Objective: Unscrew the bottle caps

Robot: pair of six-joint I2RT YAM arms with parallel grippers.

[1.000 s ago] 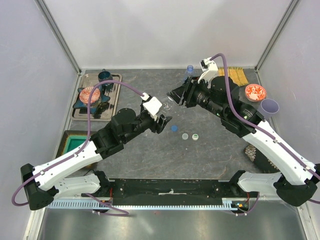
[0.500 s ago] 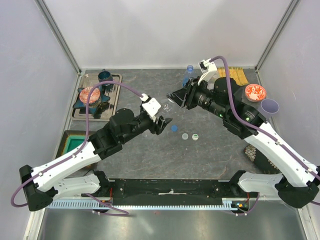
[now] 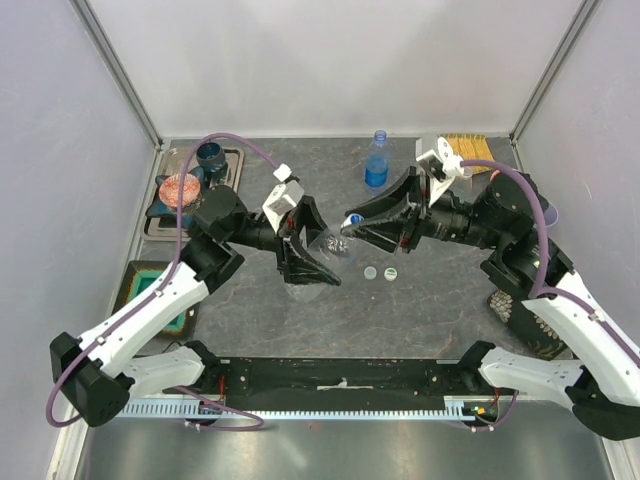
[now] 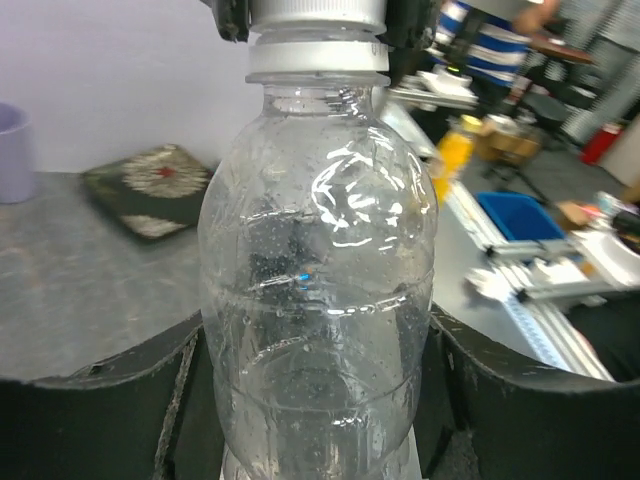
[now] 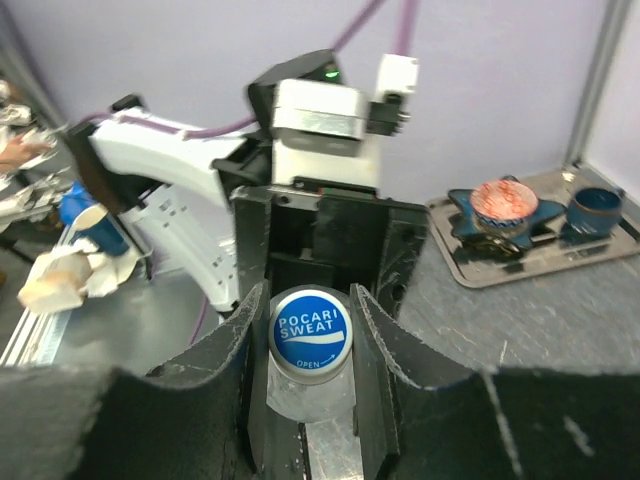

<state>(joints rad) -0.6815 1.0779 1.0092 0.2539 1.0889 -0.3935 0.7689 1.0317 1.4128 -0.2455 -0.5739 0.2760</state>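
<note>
A plain clear bottle [image 4: 318, 300] fills the left wrist view, and my left gripper [image 4: 318, 335] is shut on its body, one black finger on each side. In the top view this bottle [image 3: 326, 243] hangs tilted between both arms, above the table's middle. Its blue-topped cap [image 5: 311, 333] sits pinched between the fingers [image 5: 240, 350] of my right gripper [image 5: 311, 322], which is shut on it. The two grippers [image 3: 318, 258] [image 3: 349, 224] face each other. A blue-labelled bottle [image 3: 376, 160] stands upright at the back with its cap on.
Two loose caps [image 3: 371, 272] [image 3: 389, 271] lie on the table below the right gripper. A tray [image 3: 232, 200] with a pink bowl and dark cup sits back left, a green tray [image 3: 150, 290] at left. A yellow mat [image 3: 468, 147] and lilac cup [image 4: 10, 150] are at right.
Both arms swung into new poses, with the clear bottle held up between them. My right gripper closed on its cap. The blue-labelled bottle at the back is now uncovered.
</note>
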